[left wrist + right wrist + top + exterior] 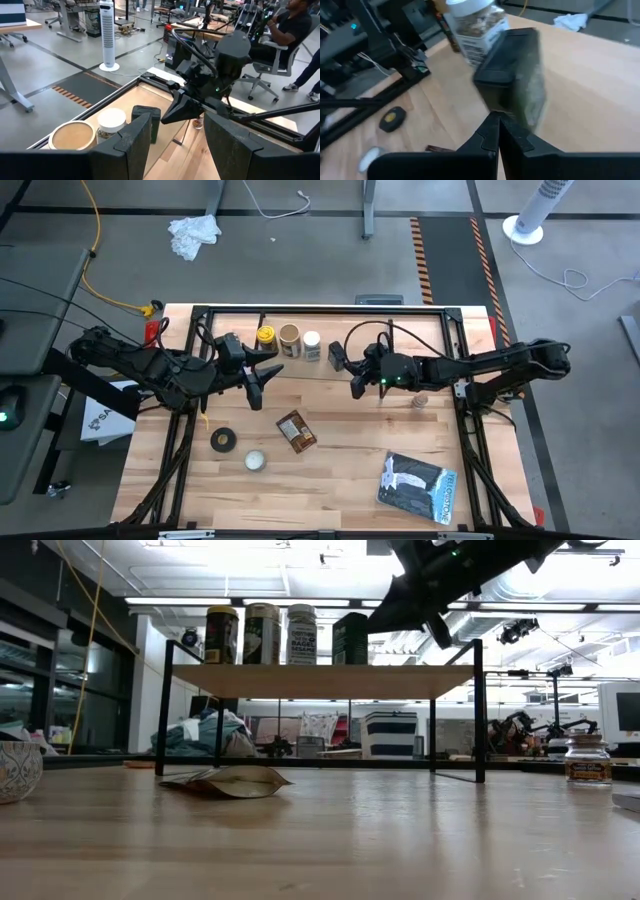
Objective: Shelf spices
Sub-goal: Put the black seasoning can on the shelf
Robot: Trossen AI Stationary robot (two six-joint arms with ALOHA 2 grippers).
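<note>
On the shelf at the table's far edge we see four spices in a row: a yellow-lidded jar, a tan-lidded jar, a white-capped bottle and a dark bottle. The right gripper hovers just beside the dark bottle, its fingers pressed together and holding nothing. The left gripper hangs near the yellow-lidded jar, fingers spread apart and empty. We find a brown packet lying flat on the table in front of the shelf, and a tiny brown-topped jar standing on the table toward the right. A black tape roll and a small tin sit near the packet.
</note>
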